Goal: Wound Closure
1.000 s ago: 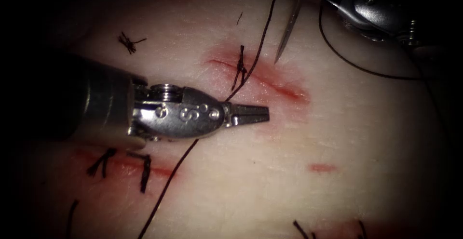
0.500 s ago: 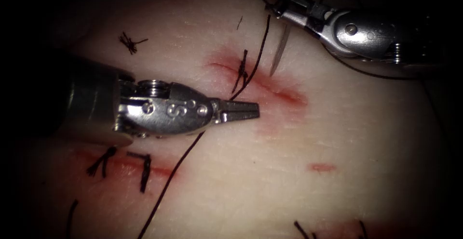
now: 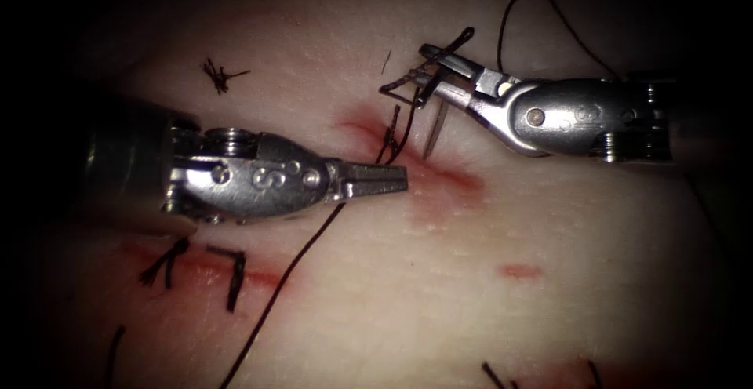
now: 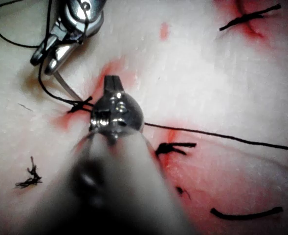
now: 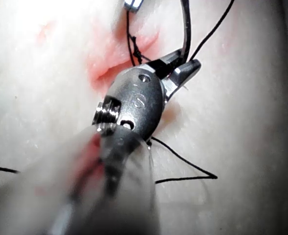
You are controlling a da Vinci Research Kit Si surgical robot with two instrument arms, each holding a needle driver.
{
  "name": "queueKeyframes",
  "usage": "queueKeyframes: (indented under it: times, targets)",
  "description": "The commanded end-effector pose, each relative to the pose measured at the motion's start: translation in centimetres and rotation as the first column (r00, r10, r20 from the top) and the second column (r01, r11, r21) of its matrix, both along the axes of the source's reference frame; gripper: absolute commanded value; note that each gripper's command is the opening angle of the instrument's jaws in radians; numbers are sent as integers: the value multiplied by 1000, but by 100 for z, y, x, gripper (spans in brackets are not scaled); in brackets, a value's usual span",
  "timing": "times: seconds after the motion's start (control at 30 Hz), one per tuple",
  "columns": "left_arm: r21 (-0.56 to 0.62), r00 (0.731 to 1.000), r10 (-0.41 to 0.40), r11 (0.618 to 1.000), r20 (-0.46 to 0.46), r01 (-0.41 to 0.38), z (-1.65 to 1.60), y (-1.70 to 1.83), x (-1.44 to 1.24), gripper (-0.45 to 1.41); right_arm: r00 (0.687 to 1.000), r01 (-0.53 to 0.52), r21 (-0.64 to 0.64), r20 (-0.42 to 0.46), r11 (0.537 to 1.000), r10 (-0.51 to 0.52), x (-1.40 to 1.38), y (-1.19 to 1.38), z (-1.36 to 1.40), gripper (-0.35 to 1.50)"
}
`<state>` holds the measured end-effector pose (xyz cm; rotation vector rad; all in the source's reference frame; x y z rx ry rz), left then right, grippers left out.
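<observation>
Tissue (image 3: 486,310) fills the endoscope view, a pale slab bearing one open cut (image 3: 439,179) at the centre, ringed with red fluid (image 3: 451,193). One finished stitch (image 3: 390,129) crosses the cut near its left end.

Needle (image 3: 433,134): held by the right tool (image 3: 439,71) near its rear end. Its body hangs steeply down from the fingers and its point sits just above the upper edge of the cut, right of the stitch. Whether the point touches the tissue cannot be told; the needle is not buried in it. The right tool's fingers are clamped on the needle, with a dark strand also lying across them.

Left tool (image 3: 384,179): enters from the left and lies level, tip just below the middle of the cut. Its fingers are pressed together and hold nothing. One letter "S" is stamped on its wrist body, beside small round rivets. No legible writing can be made out on the right tool in the endoscope view.

Thread (image 3: 290,275): one long dark strand runs from the lower edge of the view up under the left tool to the stitch. A second arc loops above the right tool.

Counts in the endoscope view:
- Tools: two.
- Needles: one.
- Older stitches on the lower-left wound line (image 3: 200,267): two.
- Loose cut end of thread (image 3: 221,75) at upper left: one frayed tuft.
- Small red mark (image 3: 524,271) right of centre: one.
</observation>
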<state>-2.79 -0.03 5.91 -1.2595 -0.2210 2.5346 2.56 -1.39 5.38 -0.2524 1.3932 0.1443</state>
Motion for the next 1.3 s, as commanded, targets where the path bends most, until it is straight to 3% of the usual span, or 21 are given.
queueKeyframes:
  times: [0.03, 0.8, 1.1, 1.3]
  targets:
    - [-1, 1000, 0, 1000, 0, 0, 6, -1, -5, -45, 1000, 3, 16, 6, 1000, -3, 8, -5, 10, -35]
    - [-6, 1000, 14, 1000, -22, -14, 17, -5, -4, -45, 995, 100, 166, 4, 981, -102, 24, -53, 42, -35]
    - [-4, 999, 21, 1000, -35, -21, 20, -7, -5, -45, 997, 81, 189, 0, 979, -82, 9, -48, 27, -35]
    - [-2, 999, 25, 1000, -39, -25, 20, -8, -4, -45, 994, 96, 263, 22, 960, -105, 13, -75, 43, -35]
